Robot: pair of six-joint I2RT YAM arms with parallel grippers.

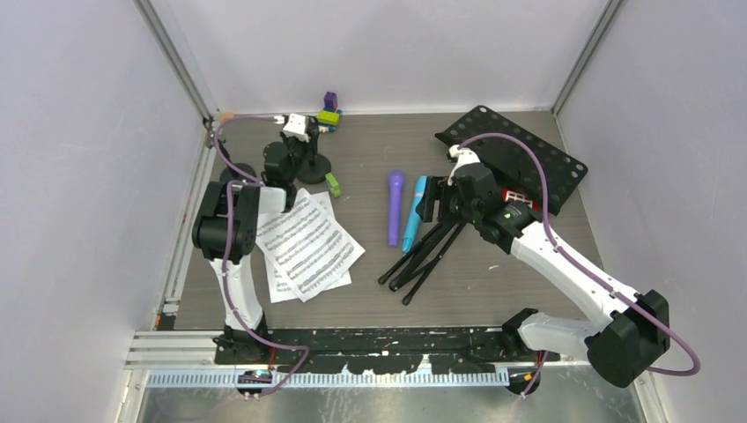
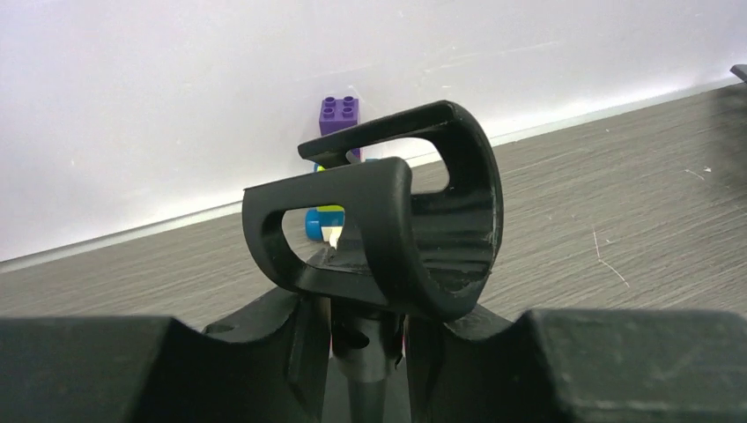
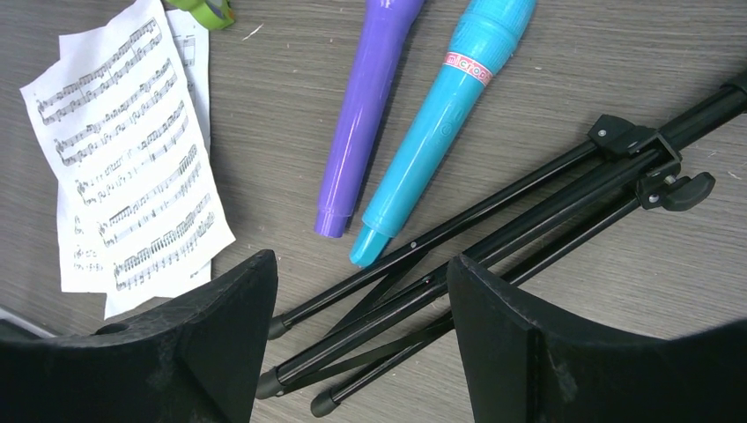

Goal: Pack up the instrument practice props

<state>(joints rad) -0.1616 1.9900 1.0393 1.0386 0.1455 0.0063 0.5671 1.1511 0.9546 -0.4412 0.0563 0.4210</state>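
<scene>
My left gripper (image 1: pixel 293 152) is at the back left, opening around the thin stem of a black mic holder (image 1: pixel 314 166). Its curved clip (image 2: pixel 414 220) rises just above my fingers (image 2: pixel 299 335). A second round black base (image 1: pixel 239 173) shows partly behind the left arm. White sheet-music pages (image 1: pixel 304 247) lie left of centre. The purple microphone (image 1: pixel 395 207) and cyan microphone (image 1: pixel 414 214) lie side by side. My right gripper (image 1: pixel 438 208) is open and hovers over the music rack's folded tripod legs (image 3: pixel 493 229). The perforated rack plate (image 1: pixel 520 152) lies at the back right.
Coloured toy bricks (image 1: pixel 329 111) sit against the back wall, and a purple one also shows in the left wrist view (image 2: pixel 339 115). A green brick (image 1: pixel 333 183) lies near the sheets. A small red block (image 1: pixel 520 197) lies beside the rack plate, under the right arm.
</scene>
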